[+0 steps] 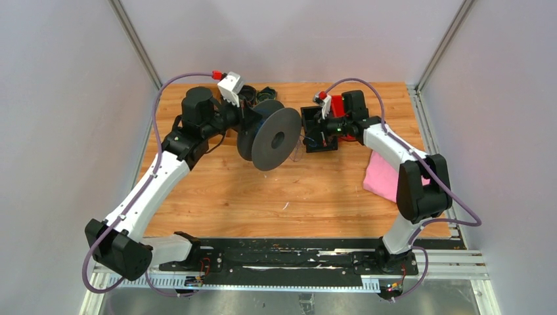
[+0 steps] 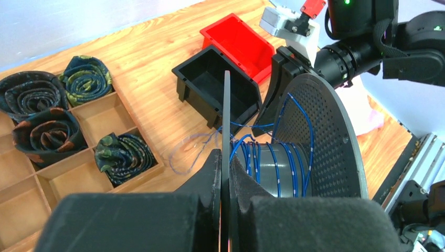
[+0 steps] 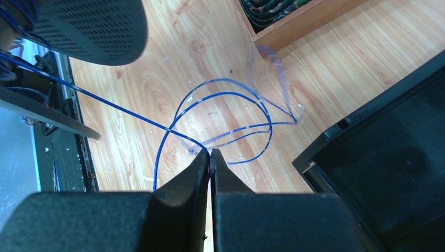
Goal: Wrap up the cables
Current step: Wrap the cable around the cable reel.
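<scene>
thin blue cables, loose turns around a spool core, slack loops trailing over the wood

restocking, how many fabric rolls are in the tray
4: a dark roll and a green roll at the far end of the tray, a brown-edged roll beside them, a second green roll nearest the spool. The tray runs off frame; more may be hidden.

Found no readable text, label, brand, number or sign in any view.
</scene>
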You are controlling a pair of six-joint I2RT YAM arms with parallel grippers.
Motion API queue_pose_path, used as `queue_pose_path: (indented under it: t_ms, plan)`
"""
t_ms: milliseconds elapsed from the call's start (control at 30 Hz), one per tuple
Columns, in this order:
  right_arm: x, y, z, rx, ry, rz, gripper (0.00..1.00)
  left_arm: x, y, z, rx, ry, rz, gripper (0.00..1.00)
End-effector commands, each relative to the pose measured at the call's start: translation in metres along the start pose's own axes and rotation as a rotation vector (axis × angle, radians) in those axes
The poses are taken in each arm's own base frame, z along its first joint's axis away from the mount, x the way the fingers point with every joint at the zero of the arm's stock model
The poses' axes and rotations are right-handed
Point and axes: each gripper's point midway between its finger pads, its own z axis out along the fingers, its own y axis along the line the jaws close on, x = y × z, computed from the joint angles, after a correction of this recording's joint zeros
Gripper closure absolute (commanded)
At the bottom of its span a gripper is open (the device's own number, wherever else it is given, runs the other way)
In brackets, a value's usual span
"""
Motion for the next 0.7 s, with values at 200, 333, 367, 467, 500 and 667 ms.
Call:
queue_pose_path:
  t_ms: [200,333,367,467,500,667]
  plan:
    - [0.015,-0.027,-0.023,0.187,0.037,-0.085,0.98,-0.080,-0.013,-0.018,0.066,-0.223,-0.029,1.00]
    - [0.019,-0.024,-0.027,0.195,0.042,-0.112,0.98,-0.087,-0.010,-0.022,0.063,-0.238,-0.058,1.00]
    - [0.021,-0.023,-0.028,0.198,0.044,-0.119,0.98,-0.088,-0.010,-0.023,0.062,-0.242,-0.068,1.00]
    - [0.026,-0.021,-0.030,0.201,0.047,-0.136,0.98,-0.093,-0.008,-0.025,0.065,-0.255,-0.100,1.00]
    - [0.029,-0.019,-0.031,0.201,0.049,-0.141,0.98,-0.095,-0.008,-0.025,0.066,-0.260,-0.112,0.99]
    - [0.038,-0.007,-0.033,0.180,0.050,-0.183,0.98,-0.099,0.001,-0.028,0.046,-0.277,-0.184,1.00]
